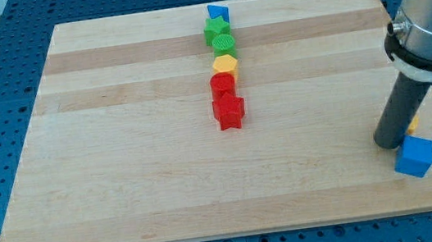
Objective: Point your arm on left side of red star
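The red star [230, 112] lies near the board's middle, at the bottom end of a vertical line of blocks. Right above it, touching, is a red block [222, 84], then a yellow hexagon [225, 63], a green round block [224, 43], a green star [216, 28] and a blue triangle [217, 11]. My tip [387, 142] is at the view's right, far to the right of the red star, just up-left of a blue cube [414, 156]. A yellow block [413, 123] peeks out behind the rod.
The wooden board [120, 149] lies on a blue perforated table. The arm's grey body fills the view's upper right corner.
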Tool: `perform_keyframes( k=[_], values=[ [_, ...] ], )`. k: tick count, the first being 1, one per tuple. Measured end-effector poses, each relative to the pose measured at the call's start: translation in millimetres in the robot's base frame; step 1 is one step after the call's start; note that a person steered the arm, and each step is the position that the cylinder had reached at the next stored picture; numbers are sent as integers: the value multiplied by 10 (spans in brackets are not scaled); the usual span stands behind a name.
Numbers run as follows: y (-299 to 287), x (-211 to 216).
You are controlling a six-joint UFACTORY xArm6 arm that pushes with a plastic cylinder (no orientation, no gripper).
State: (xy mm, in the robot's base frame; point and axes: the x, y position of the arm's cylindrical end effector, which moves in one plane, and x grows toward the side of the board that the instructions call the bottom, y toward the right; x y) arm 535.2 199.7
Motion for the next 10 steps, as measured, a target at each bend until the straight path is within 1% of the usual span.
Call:
perform_keyframes(
  k=[1, 4, 5, 8, 9, 10],
  values=[
    [-434, 0],
    [-2171, 54],
    [-2477, 62],
    [-2490, 26],
    [-2490, -185],
    [-2490, -660]
  ],
)
